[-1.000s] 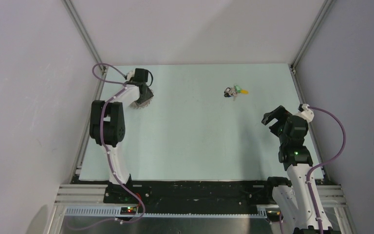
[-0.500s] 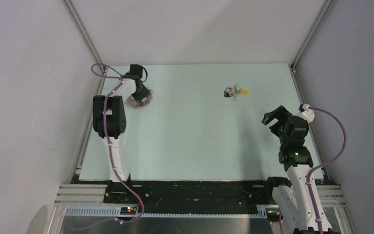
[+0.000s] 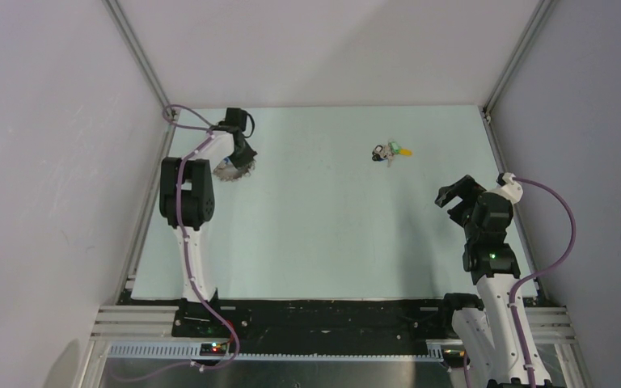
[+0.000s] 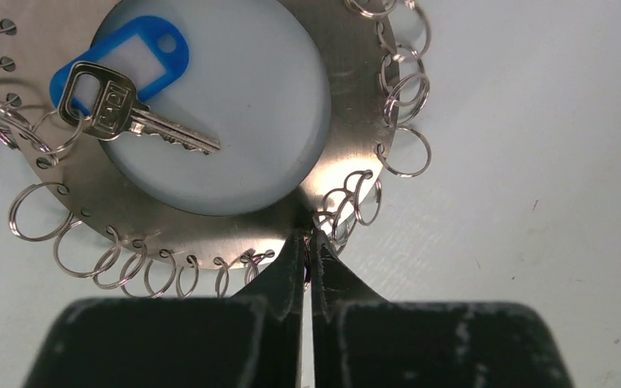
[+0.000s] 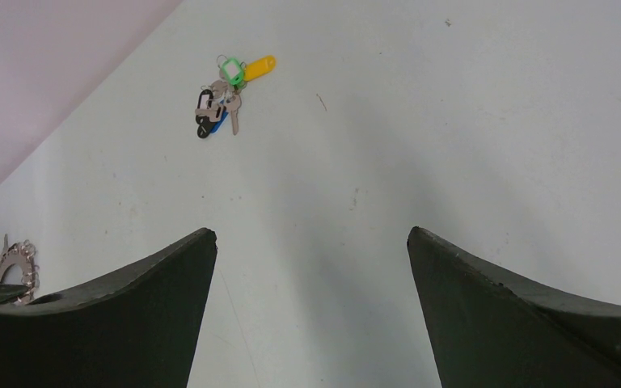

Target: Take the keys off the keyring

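Note:
The keyring (image 4: pixel 352 105) is a flat silver ring plate fringed with small split rings, lying at the table's far left (image 3: pixel 230 170). One silver key (image 4: pixel 105 101) with a blue tag (image 4: pixel 149 48) hangs on its rim and lies across the hole. My left gripper (image 4: pixel 309 236) is shut, its tips pinched together on the near rim of the keyring, among the split rings. My right gripper (image 5: pixel 309 233) hovers open and empty over the right side of the table (image 3: pixel 453 194), far from the keyring (image 5: pixel 14 263).
A small clump of loose keys with green, yellow, blue and black tags (image 3: pixel 388 152) lies at the far middle of the table, ahead of the right gripper (image 5: pixel 225 101). Frame posts and walls close in the table's left and right edges.
The left gripper has swung a little over the keyring and closed from open to shut on its rim. The right arm and the loose keys have not moved.

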`<state>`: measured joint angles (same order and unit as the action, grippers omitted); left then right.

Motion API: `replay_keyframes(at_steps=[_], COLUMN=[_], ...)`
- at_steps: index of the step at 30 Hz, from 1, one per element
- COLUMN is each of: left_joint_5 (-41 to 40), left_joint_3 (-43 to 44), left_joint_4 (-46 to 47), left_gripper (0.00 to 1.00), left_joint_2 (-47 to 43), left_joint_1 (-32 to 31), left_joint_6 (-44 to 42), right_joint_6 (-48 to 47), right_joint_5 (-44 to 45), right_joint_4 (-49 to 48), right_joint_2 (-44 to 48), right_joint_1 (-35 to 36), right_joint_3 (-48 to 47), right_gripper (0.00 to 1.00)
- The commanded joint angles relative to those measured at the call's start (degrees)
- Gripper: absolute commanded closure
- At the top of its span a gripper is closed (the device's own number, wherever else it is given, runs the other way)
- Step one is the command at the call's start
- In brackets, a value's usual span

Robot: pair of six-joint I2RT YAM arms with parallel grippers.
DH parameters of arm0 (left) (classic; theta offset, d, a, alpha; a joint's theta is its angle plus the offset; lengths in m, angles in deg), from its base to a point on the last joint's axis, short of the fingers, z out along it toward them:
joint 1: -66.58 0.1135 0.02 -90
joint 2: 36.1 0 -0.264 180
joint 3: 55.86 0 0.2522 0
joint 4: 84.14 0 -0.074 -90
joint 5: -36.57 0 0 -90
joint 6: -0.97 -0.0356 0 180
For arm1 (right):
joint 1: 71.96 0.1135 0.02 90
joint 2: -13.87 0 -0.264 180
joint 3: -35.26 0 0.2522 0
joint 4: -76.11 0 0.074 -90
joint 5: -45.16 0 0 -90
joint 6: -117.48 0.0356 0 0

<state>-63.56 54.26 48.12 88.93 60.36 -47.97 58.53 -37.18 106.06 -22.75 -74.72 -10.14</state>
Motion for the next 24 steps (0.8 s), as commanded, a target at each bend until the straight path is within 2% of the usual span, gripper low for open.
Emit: replay_keyframes(at_steps=[1, 5, 11, 17, 20, 22, 24], left_joint_5=[-0.85, -1.53, -1.74, 0.67, 5.74, 9.8, 14.3], left_joint_3=[-2.53, -4.28, -8.18, -11.8, -12.48, -12.74, -12.8], left_joint_4=[-2.63, -2.51, -2.17, -2.19, -2.21, -2.29, -2.38], left_gripper=[1.0, 1.0, 1.0, 1.0, 1.0, 1.0, 1.0], left_joint_2=[-2.65, -6.05, -14.6, -23.23, -26.59, -30.02, -32.71], left_joint_1=[-1.13, -3.38, -10.28, -15.77, -17.01, -17.36, -17.49], left_joint_6=[-0.6, -3.29, -11.06, -15.57, -17.5, -18.96, -20.21], right_joint_6=[-0.55, -0.59, -2.03, -6.49, -7.71, -8.12, -8.39], right_joint_5=[0.38, -0.17, -5.12, -22.64, -32.35, -34.86, -35.76], right_joint_4=[-0.38, -0.35, -1.6, -5.73, -9.26, -11.08, -13.25], right_joint_2=[0.44, 0.26, -0.86, -4.63, -7.25, -8.11, -8.25], right_joint_1=[-0.22, -0.22, -0.22, -0.1, 0.99, 2.32, 6.99], right_joint_3=[-2.72, -2.73, -2.73, -2.73, -2.73, -2.73, -2.73], right_gripper=[0.06, 0.06, 0.08, 0.1, 0.11, 0.12, 0.11])
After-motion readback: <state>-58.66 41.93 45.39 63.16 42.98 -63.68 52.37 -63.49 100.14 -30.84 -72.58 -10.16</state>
